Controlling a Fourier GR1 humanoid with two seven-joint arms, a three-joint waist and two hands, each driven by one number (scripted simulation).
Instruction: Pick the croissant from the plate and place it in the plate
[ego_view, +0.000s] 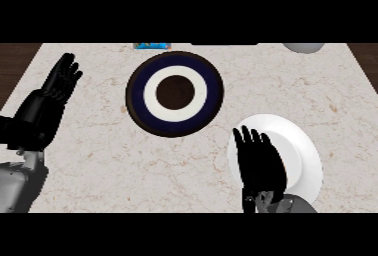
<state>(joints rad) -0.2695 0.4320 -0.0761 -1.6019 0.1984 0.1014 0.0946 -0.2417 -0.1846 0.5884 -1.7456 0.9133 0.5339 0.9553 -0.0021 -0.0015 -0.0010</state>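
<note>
Your right hand (260, 161), fingers straight and holding nothing, covers the white plate (304, 146), no croissant showing; the blue-ringed plate (175, 64) lies up-left.

We take this for a kitchen. A pale, veined stone counter (96, 150) fills most of the frame, and dark wood (15, 55) shows past its edges at the upper left and upper right. Tableware sits on it: a dark blue plate (175, 93) with a white ring at upper centre, and a white plate (306, 150) at lower right.
</note>
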